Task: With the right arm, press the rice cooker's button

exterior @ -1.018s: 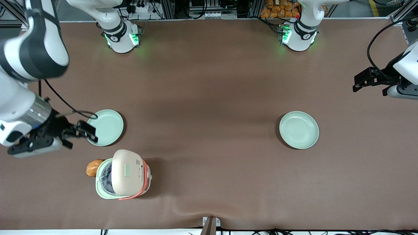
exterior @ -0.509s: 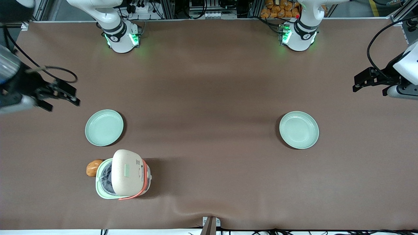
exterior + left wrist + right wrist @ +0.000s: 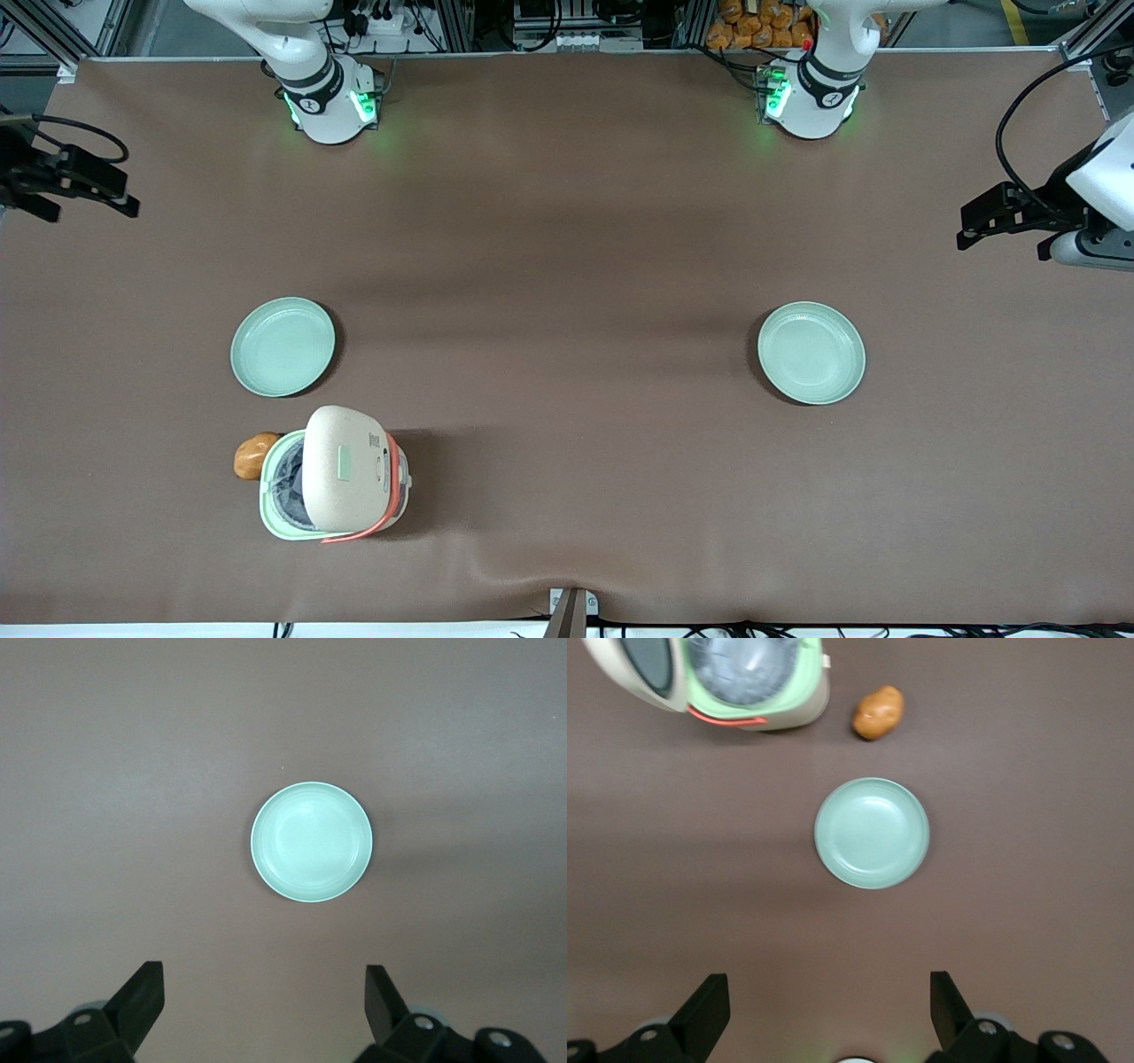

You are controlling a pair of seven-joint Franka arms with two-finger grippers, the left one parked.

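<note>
The rice cooker (image 3: 341,474) stands near the front camera, toward the working arm's end of the table. Its cream lid is tilted up and the pot inside shows. The small pale button (image 3: 345,462) sits flush on the lid's top. The right wrist view shows the rice cooker (image 3: 757,687) with the lid's dark underside; the button is hidden there. My right arm's gripper (image 3: 124,191) hangs at the table's edge, well apart from the cooker and farther from the front camera. The gripper (image 3: 829,1010) is open with nothing between its fingers (image 3: 709,1005).
A pale green plate (image 3: 283,346) lies just farther from the front camera than the cooker, and the plate (image 3: 872,833) shows under the wrist. A brown potato (image 3: 255,454) rests beside the cooker. A second plate (image 3: 811,353) lies toward the parked arm's end.
The right gripper has pulled away from the plate beside the cooker, going farther from the front camera and out to the table's edge. The cooker, potato and plates have not moved.
</note>
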